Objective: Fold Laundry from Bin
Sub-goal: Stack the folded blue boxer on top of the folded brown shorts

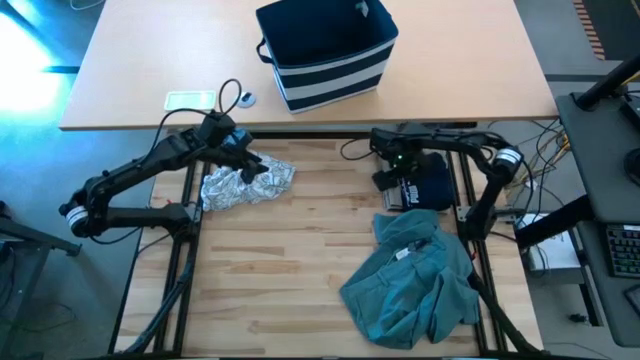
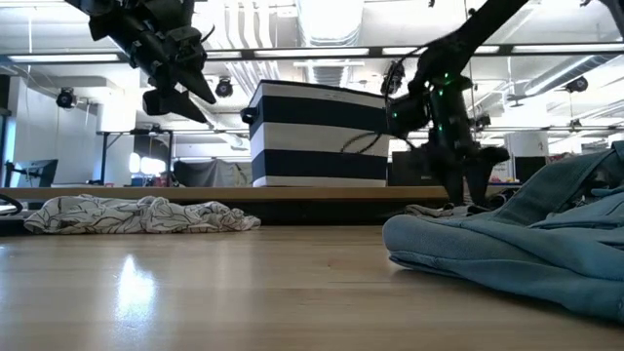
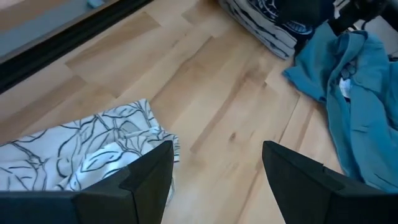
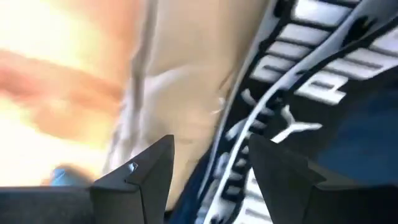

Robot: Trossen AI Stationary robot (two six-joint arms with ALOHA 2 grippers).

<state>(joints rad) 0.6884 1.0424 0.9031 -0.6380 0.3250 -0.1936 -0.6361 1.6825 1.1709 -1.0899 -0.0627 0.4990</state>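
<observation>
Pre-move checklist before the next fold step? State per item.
1. Left gripper empty, fingers open above the patterned garment: ok.
2. Right gripper fingers apart right at the navy garment; whether it holds cloth: cannot tell.
3. Patterned garment laid flat: not ok, crumpled.
4. Teal garment laid flat: not ok, bunched in a heap.
5. Bare wood between the garments for folding: ok.
6. Bin emptied: cannot tell, its inside is dark.

No lettering can be read with certainty. The dark navy garment (image 4: 348,118), at the table's right far side, bears large white block print, but the letters are cut off and too blurred to spell out.
</observation>
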